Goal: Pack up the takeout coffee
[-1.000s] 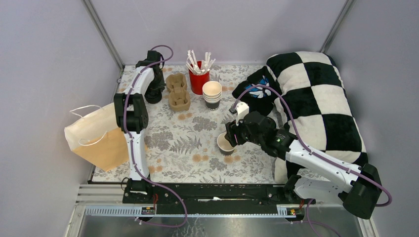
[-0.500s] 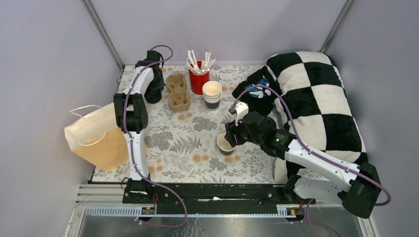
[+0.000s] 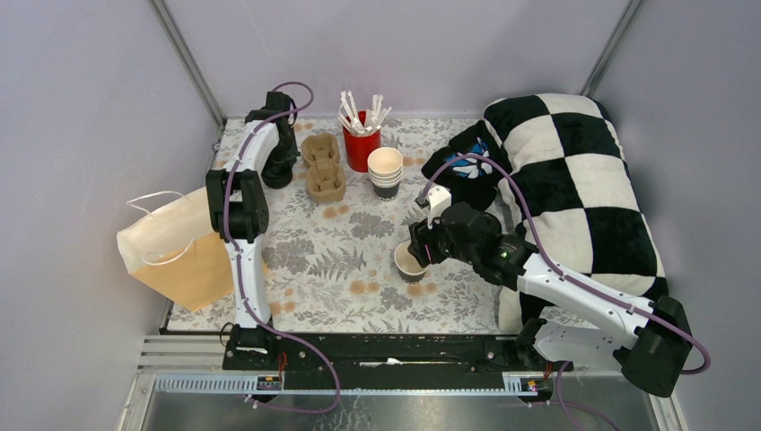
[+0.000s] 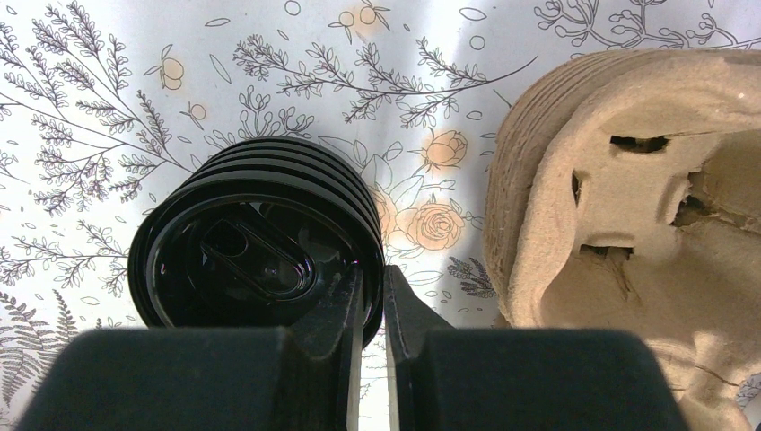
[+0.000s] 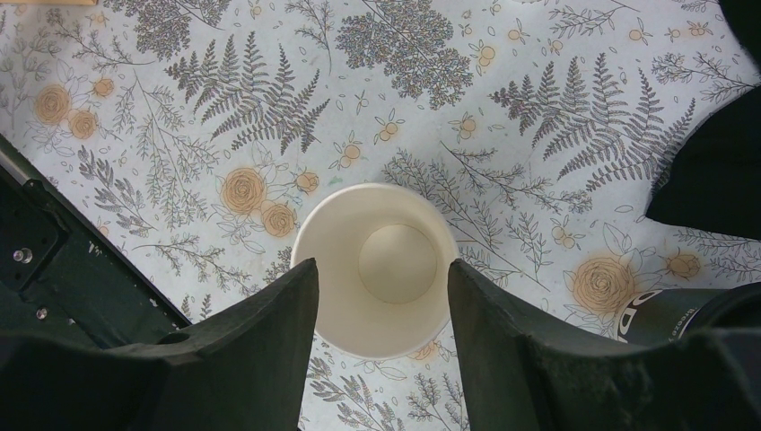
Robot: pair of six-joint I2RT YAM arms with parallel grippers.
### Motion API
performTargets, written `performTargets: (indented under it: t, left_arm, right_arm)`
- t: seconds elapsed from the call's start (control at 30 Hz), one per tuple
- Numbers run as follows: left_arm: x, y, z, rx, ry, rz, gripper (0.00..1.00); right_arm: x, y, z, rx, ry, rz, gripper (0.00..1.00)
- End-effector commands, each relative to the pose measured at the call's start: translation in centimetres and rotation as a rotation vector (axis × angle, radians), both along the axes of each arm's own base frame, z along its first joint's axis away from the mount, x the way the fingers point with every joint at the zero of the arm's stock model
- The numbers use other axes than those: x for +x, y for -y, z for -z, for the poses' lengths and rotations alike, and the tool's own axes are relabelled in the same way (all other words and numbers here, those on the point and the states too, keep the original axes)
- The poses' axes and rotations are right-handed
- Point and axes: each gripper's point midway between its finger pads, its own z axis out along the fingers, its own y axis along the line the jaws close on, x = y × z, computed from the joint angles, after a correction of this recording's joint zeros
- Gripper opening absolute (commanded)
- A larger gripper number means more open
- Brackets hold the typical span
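Observation:
One lidded takeout coffee is partly in view. A lidless cream paper cup (image 3: 408, 263) (image 5: 395, 260) stands mid-table, and my right gripper (image 3: 420, 251) (image 5: 381, 266) is part open above it, one finger to each side of its rim. At the back left, a stack of black lids (image 4: 251, 251) sits on the floral cloth. My left gripper (image 3: 280, 163) (image 4: 374, 274) is shut on the rim of the top lid, one finger inside and one outside. In the top view the arm partly hides the lids.
A cardboard cup carrier (image 3: 323, 166) (image 4: 628, 180) lies just right of the lids. Right of it stand a red cup of white sticks (image 3: 362, 135) and a stack of cream cups (image 3: 386, 172). A paper bag (image 3: 175, 247) lies at the left edge, a checkered pillow (image 3: 574, 197) on the right.
Neither arm has visibly moved in the top view. The cup stays below the right gripper.

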Motion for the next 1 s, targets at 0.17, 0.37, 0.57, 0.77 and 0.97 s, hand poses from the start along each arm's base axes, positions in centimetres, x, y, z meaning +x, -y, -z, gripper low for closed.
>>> performTargets:
  t: [0.17, 0.37, 0.57, 0.77, 0.97]
  left_arm:
    - [0.7, -0.4, -5.8, -0.01, 0.129, -0.023, 0.0]
    - [0.5, -0.7, -4.3, -0.01, 0.096, -0.026, 0.05]
    - [0.6, -1.2, -4.2, -0.015, 0.096, -0.032, 0.15]
    - [0.5, -0.8, -3.7, -0.037, 0.083, -0.026, 0.25]
    - [0.4, -0.8, -3.9, -0.038, 0.088, -0.031, 0.2]
  right_arm:
    - [0.4, -0.8, -2.1, 0.047, 0.033, -0.002, 0.61]
    - [0.3, -0.8, -2.1, 0.048, 0.032, -0.002, 0.61]
    - [0.2, -0.6, -2.0, 0.045, 0.032, -0.002, 0.61]
    - [0.2, -0.9, -1.9, 0.045, 0.027, -0.013, 0.61]
    - [0.1, -0.8, -1.8, 0.04, 0.025, -0.016, 0.61]
